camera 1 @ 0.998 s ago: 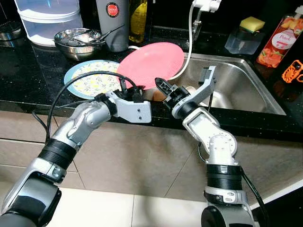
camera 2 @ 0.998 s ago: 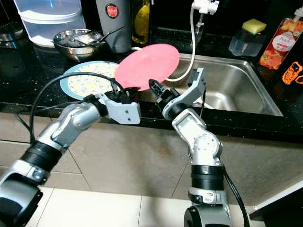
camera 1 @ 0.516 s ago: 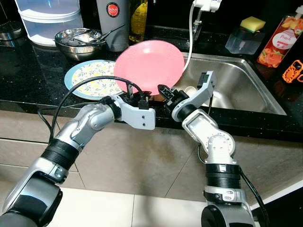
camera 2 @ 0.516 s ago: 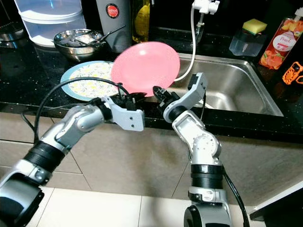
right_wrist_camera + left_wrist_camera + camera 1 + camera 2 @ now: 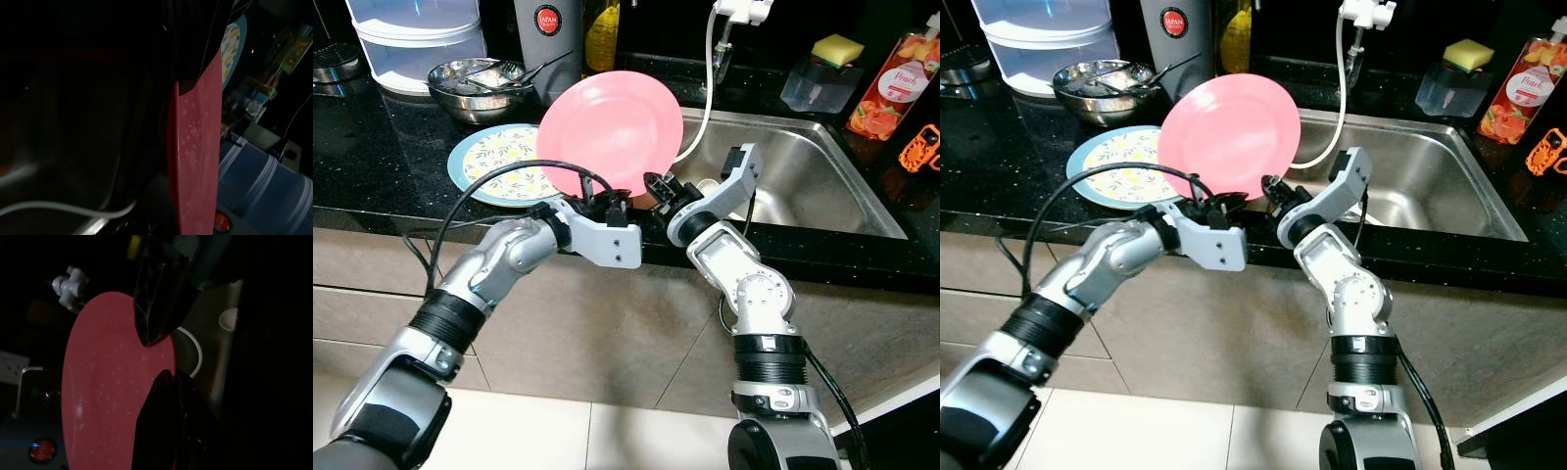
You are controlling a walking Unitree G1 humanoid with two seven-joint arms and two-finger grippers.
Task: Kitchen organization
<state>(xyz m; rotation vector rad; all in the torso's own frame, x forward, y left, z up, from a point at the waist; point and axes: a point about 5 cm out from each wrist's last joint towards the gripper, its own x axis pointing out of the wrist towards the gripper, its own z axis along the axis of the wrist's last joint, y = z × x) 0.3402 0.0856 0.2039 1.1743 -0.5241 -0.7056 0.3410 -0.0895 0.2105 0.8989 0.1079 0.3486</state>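
I see the black counter [image 5: 372, 157] running under everything, the steel sink [image 5: 803, 166] to my right. Sink floor is partly blocked by my right arm; a small pale cup [image 5: 707, 185] there is hard to make out. Pink plate [image 5: 612, 122] stands nearly upright over the counter edge by the sink, face toward me, plain and glossy, water specks in the wrist views. Its lower rim is hidden behind both grippers. Left gripper [image 5: 615, 204] pinches that rim, one finger on each face. Right gripper [image 5: 656, 186] touches the same rim; I can't tell its opening. Patterned plate [image 5: 494, 162] lies flat behind, partly covered. Steel bowl [image 5: 475, 83], white hose [image 5: 705, 93] further back.
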